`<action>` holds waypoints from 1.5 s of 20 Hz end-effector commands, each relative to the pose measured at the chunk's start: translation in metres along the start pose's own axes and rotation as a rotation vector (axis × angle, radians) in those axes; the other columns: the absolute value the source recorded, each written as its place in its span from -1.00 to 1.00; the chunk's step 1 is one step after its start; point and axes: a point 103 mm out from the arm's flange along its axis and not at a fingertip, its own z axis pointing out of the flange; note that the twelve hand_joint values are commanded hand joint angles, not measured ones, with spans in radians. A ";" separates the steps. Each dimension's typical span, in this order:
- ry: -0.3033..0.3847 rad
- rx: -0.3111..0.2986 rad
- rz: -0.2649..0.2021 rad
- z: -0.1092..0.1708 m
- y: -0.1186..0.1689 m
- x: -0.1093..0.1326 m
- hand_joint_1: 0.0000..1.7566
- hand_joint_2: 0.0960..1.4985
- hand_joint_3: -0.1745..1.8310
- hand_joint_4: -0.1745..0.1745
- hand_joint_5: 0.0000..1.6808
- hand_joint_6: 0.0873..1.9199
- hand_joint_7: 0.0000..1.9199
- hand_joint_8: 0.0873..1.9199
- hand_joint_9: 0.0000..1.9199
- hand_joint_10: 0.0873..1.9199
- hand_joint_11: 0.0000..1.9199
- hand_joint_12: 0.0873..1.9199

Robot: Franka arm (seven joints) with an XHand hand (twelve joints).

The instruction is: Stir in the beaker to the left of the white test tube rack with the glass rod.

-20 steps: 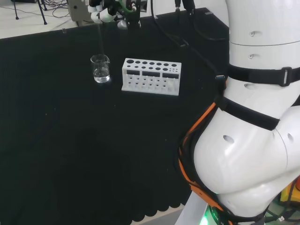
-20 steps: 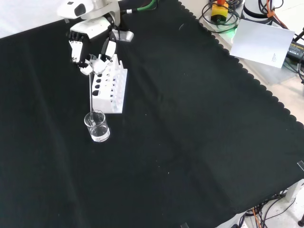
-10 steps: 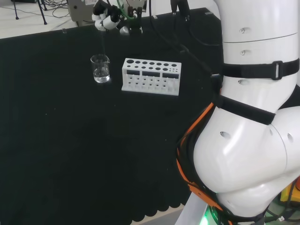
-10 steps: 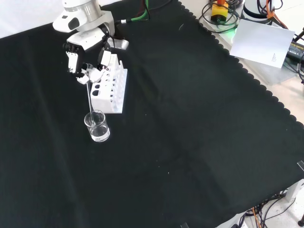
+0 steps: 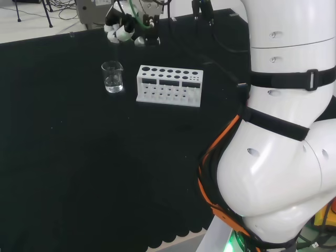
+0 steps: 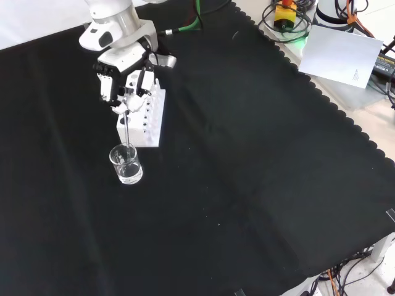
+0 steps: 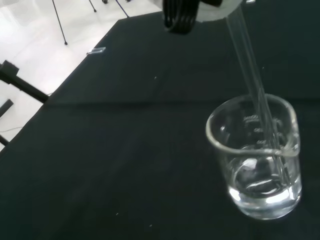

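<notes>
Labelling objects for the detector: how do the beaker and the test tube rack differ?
The beaker is clear glass; the test tube rack is opaque white. The beaker is a round cup with a spout; the rack is a long block with rows of holes. The beaker holds clear liquid and the glass rod, pinched by the hand; the rack's holes look empty. Both stand upright on the black cloth.

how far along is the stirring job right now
Done: the hand has the glass rod pinched, and the wrist view shows the rod's lower end inside the beaker, in clear liquid. In hand: stirring beside the white test tube rack. Left: finishing the stir and lifting the rod out.
</notes>
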 end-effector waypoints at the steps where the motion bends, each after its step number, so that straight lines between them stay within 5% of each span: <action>1: 0.002 0.002 -0.042 0.002 0.011 0.030 0.46 0.13 -0.35 -1.00 0.14 -0.16 0.06 0.37 0.62 0.01 0.71 -0.26; 5: 0.001 0.003 -0.070 0.005 0.024 0.053 0.46 0.14 -0.35 -1.00 0.14 -0.16 0.06 0.37 0.62 0.01 0.71 -0.26; 10: -0.011 -0.009 -0.070 0.004 0.034 0.052 0.46 0.14 -0.35 -1.00 0.14 -0.16 0.06 0.37 0.62 0.01 0.71 -0.25; 18: -0.006 0.006 -0.023 -0.010 0.057 -0.010 0.46 0.14 -0.35 -1.00 0.13 -0.16 0.06 0.37 0.62 0.01 0.71 -0.25; 25: 0.002 -0.009 0.030 -0.023 0.040 -0.050 0.46 0.14 -0.36 -1.00 0.13 -0.16 0.06 0.38 0.62 0.01 0.71 -0.25; 30: 0.008 -0.007 0.052 -0.022 0.016 -0.054 0.46 0.14 -0.36 -1.00 0.13 -0.16 0.06 0.38 0.62 0.01 0.71 -0.25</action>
